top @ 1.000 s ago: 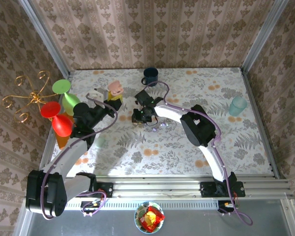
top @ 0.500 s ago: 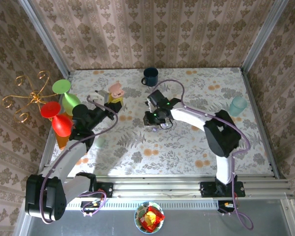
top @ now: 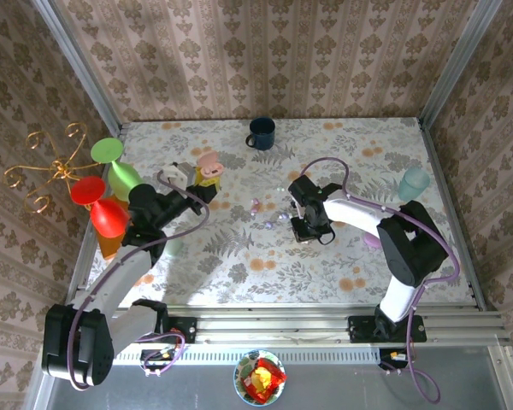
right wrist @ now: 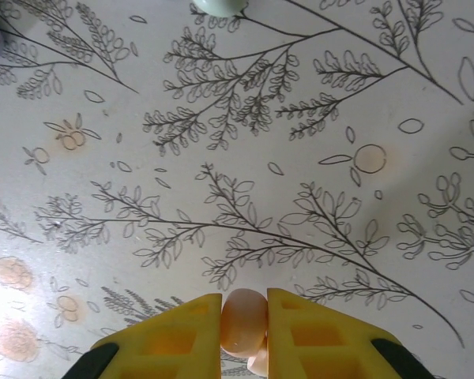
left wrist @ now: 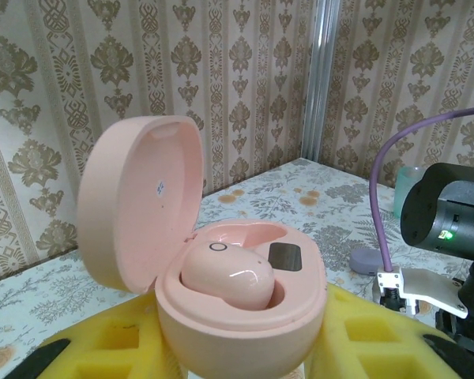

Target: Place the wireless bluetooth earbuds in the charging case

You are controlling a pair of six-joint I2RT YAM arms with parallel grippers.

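We see right tool (right wrist: 243,341) pinching 1 peach earbud (right wrist: 242,314), its lower part cut off; bare counter (right wrist: 316,103) ahead; left tool (left wrist: 241,359) clamps open pink case (left wrist: 138,213), base hidden.

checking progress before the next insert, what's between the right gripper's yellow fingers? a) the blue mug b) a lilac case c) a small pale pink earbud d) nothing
c, the right wrist view shows the right gripper shut on a small pale pink earbud, with the patterned table behind it.
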